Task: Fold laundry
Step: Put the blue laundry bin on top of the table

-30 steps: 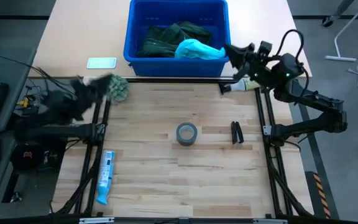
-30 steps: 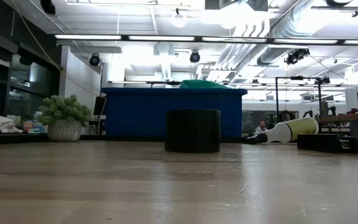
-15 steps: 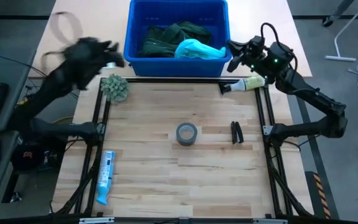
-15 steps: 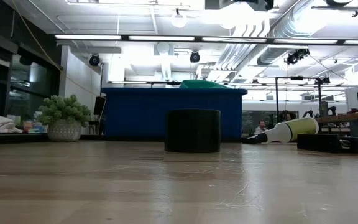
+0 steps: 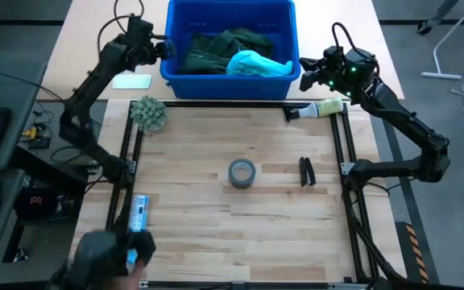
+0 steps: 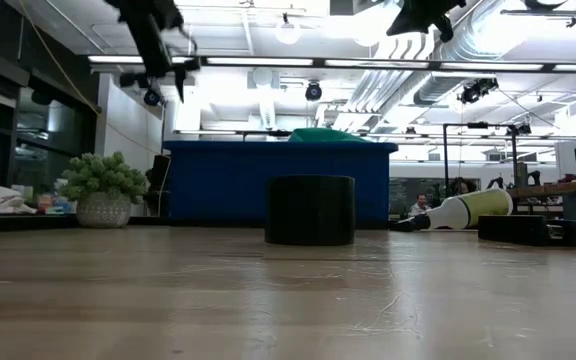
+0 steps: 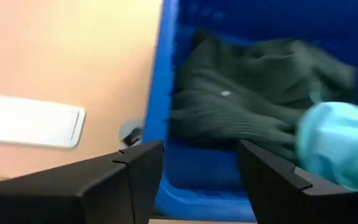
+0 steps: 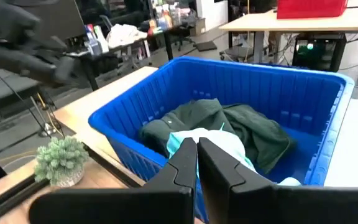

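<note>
The laundry (image 5: 234, 53) lay in the blue bin (image 5: 230, 77) at the counter's far edge. The left tool (image 5: 167, 48) hovered wide at its left rim; the right tool (image 5: 306, 77), pinched empty, hung right.

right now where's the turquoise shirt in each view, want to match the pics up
High view: turquoise shirt at the right front of the blue bin, beside the dark green garments.
Low view: only a green hump above the bin's rim; the shirt cannot be told.
Left wrist view: pale blue blur at the right edge, inside the bin.
Right wrist view: just beyond the fingers.
Shared landmark: the blue bin.
</note>
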`<action>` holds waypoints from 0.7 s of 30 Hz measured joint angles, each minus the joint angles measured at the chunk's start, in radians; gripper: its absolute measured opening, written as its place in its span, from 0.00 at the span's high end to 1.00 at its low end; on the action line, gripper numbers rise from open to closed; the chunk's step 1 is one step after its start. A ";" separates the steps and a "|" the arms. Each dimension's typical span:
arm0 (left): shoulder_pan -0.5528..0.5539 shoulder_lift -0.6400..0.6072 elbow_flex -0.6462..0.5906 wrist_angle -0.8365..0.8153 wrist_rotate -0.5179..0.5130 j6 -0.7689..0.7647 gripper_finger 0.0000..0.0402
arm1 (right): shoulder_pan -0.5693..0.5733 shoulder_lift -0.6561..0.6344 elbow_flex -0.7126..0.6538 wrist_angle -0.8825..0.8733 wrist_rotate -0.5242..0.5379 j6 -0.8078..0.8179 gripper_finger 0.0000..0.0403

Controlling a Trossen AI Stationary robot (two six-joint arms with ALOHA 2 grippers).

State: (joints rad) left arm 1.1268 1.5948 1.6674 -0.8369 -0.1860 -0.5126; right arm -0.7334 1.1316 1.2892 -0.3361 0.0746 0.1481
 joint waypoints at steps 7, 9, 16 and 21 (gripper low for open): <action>0.068 0.173 0.068 -0.041 0.044 0.053 0.54 | 0.000 0.000 0.000 0.003 0.038 -0.003 1.00; 0.077 0.205 0.082 -0.059 0.025 0.072 0.54 | 0.000 0.000 0.000 0.003 0.062 0.009 1.00; 0.100 0.267 0.095 -0.085 0.039 0.095 0.54 | 0.001 0.000 0.000 0.003 0.138 0.009 1.00; 0.104 0.309 0.088 -0.085 0.064 0.097 0.54 | -0.002 0.002 0.000 0.004 0.228 0.015 1.00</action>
State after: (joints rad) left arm 1.2309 1.9039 1.7559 -0.9219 -0.1224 -0.4158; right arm -0.7356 1.1335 1.2892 -0.3325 0.3029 0.1630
